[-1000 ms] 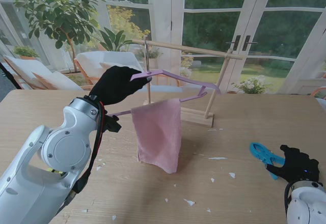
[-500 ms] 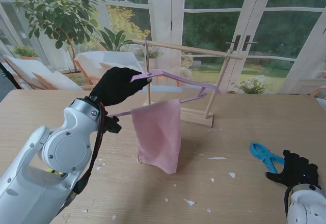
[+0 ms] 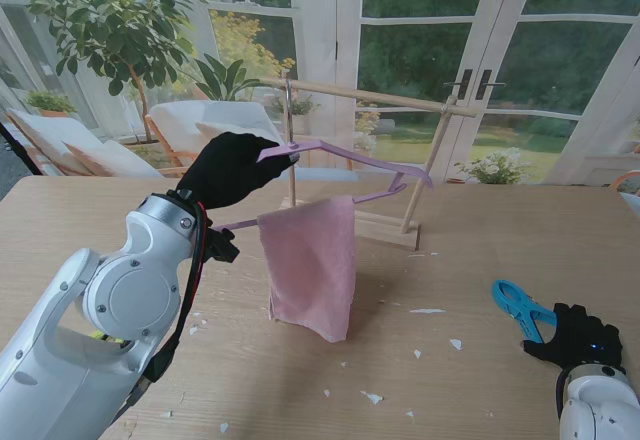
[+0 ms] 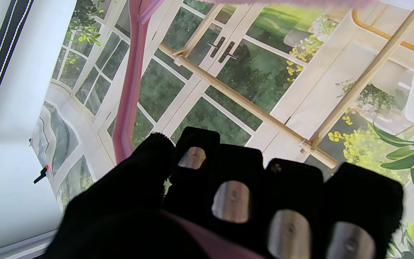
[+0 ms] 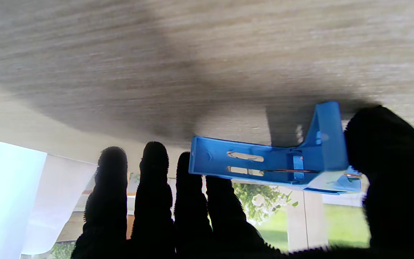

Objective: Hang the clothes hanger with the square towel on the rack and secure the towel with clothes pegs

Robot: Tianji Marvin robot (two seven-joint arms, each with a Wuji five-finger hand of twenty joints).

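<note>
My left hand (image 3: 232, 168) is shut on the hook end of a pink clothes hanger (image 3: 350, 157) and holds it in the air just in front of the wooden rack (image 3: 370, 95). A pink square towel (image 3: 312, 265) drapes over the hanger's lower bar, its bottom edge near the table. The left wrist view shows the hanger (image 4: 129, 90) rising from my gloved left hand (image 4: 228, 205), with the rack's bar (image 4: 243, 99) beyond it. At the near right, my right hand (image 3: 580, 335) is closing on a blue clothes peg (image 3: 520, 305). In the right wrist view the peg (image 5: 271, 163) sits between thumb and fingers (image 5: 192, 187).
The rack's base (image 3: 385, 228) stands on the wooden table (image 3: 500, 230) behind the towel. Small white scraps (image 3: 428, 311) are scattered over the table between the towel and my right hand. Glass doors and plants lie beyond the table's far edge.
My right hand has moved down toward the table with the blue peg at its fingertips. The left hand and hanger have barely moved.
</note>
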